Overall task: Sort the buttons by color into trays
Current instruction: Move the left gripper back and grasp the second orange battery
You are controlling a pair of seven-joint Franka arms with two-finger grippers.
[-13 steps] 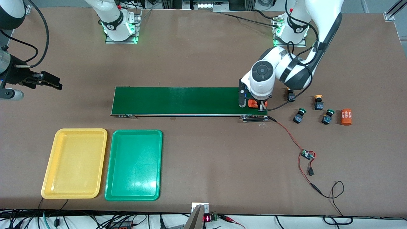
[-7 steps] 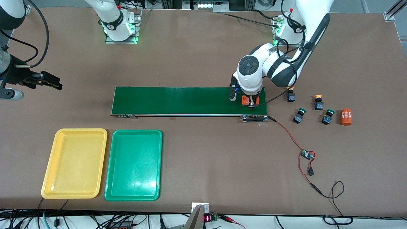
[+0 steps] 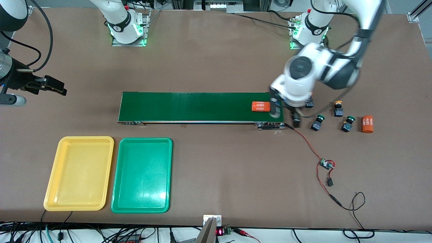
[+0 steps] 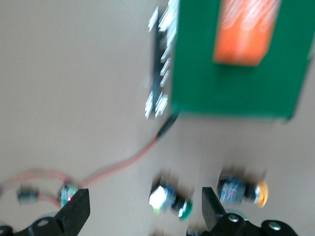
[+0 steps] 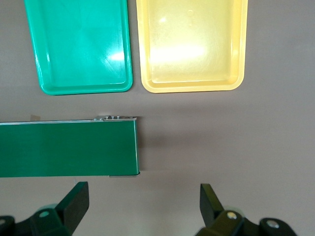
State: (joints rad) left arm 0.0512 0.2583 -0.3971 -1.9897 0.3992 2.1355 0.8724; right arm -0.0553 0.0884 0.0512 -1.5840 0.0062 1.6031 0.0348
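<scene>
Brown tabletop (image 3: 216, 168) fills the front view. Going from the right arm's end of the table: the right gripper (image 3: 50, 86) waits in the air over bare table, partly cut off by the frame edge, and its wrist view shows its jaws spread wide with nothing between them. Nearest the front camera at that end lie the yellow tray (image 3: 79, 173) and, just beside it toward the left arm's end, the green tray (image 3: 141, 175), both with nothing in them. Farther from the camera runs the long dark green conveyor belt (image 3: 189, 107), and an orange cylinder (image 3: 260, 106) with white print lies on its side on it near the left arm's end. The left gripper (image 3: 285, 116) hangs blurred over that end of the belt, jaws spread and holding nothing, apart from the cylinder. Past the belt's end sit the four buttons: one yellow-capped button (image 3: 308, 104) is mostly hidden by the left arm, a green-capped button (image 3: 316, 123) stands nearer the camera, then a second yellow-capped button (image 3: 338, 108) and a second green-capped button (image 3: 347, 124). A second orange cylinder (image 3: 367, 124) lies beside them. A red wire (image 3: 305, 143) trails from the belt to a small circuit board (image 3: 326, 164).
</scene>
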